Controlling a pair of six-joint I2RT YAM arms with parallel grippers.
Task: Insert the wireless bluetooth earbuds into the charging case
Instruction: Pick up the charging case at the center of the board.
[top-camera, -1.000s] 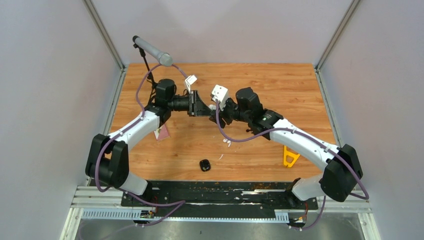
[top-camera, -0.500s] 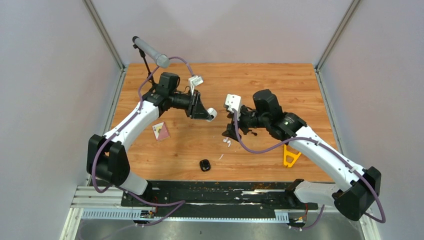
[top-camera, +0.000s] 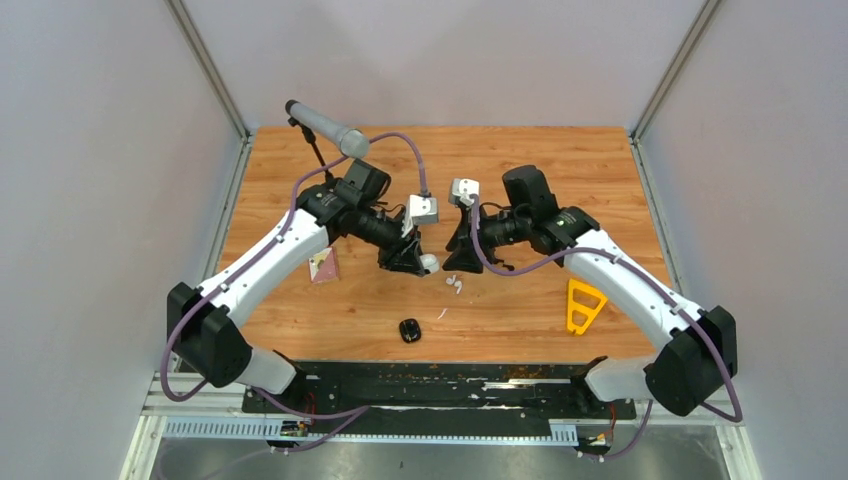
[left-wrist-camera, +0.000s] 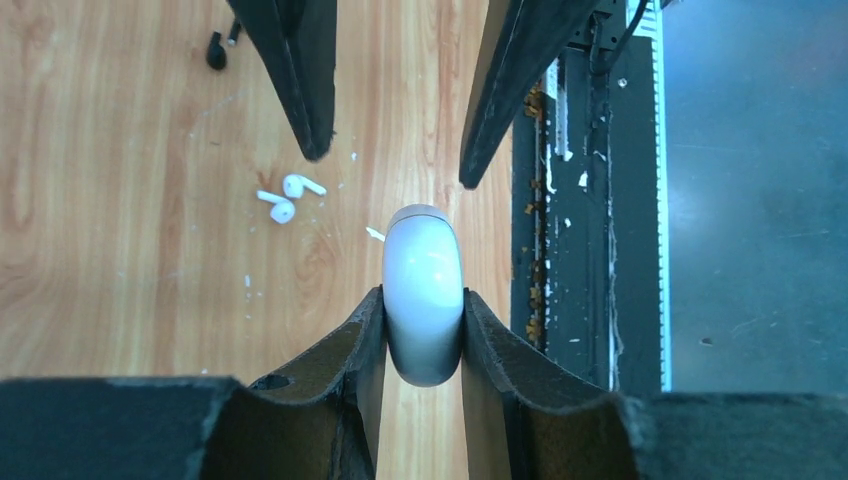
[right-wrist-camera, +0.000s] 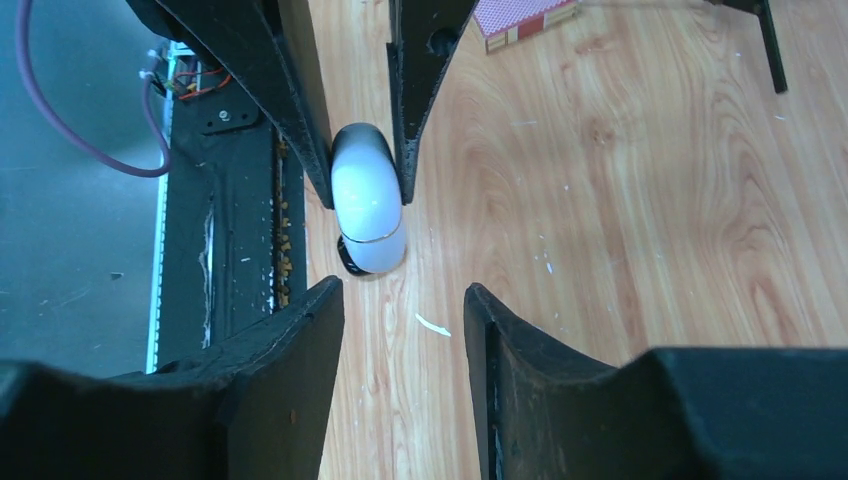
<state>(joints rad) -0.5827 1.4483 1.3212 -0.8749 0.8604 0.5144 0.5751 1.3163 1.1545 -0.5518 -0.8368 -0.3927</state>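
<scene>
Centrally, gripping a glossy white rounded plastic charging case (left-wrist-camera: 423, 265) in the left pincer (left-wrist-camera: 423, 302). Facing it with the right pincer (right-wrist-camera: 404, 290) spread apart, empty.

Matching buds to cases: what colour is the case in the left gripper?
Glossy white; the charging case in the left gripper shows best in the left wrist view.

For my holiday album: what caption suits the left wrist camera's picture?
Left gripper clamps the white charging case; right gripper open opposite; white earbuds loose on the table.
</scene>
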